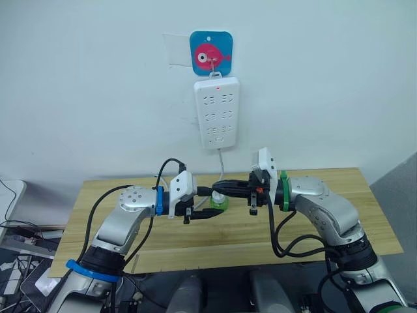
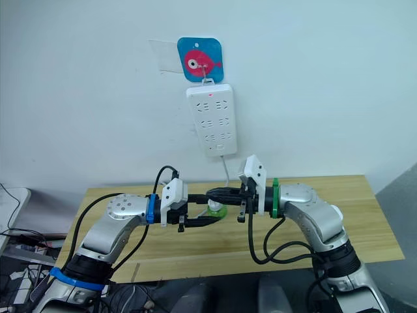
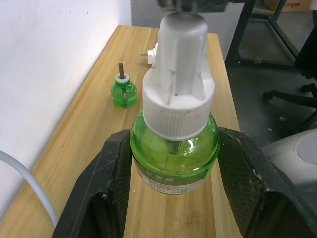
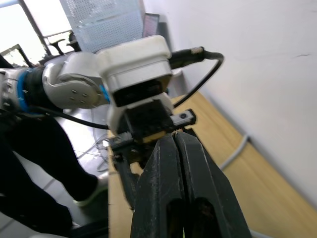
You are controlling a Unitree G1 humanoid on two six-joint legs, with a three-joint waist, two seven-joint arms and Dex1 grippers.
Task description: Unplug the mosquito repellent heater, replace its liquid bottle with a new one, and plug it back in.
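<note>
Green translucent liquid bottle [image 3: 174,158] with a white ribbed screw cap sits clamped between the 2 black fingers of the left gripper [image 1: 207,205], held above the light wooden table [image 1: 339,195]. The right gripper [image 2: 215,193] meets it from the opposite side, fingers pressed together, apparently on the bottle's top. The white rounded mosquito repellent heater [image 3: 153,55] lies on the table, prongs exposed, so unplugging is judged complete. A second, small green bottle with a brown wick [image 3: 123,91] stands near it. Fitting a bottle and re-plugging into the white wall-hung power strip [image 1: 217,112] remain. Both forearms extend horizontally, wrists facing each other.
</note>
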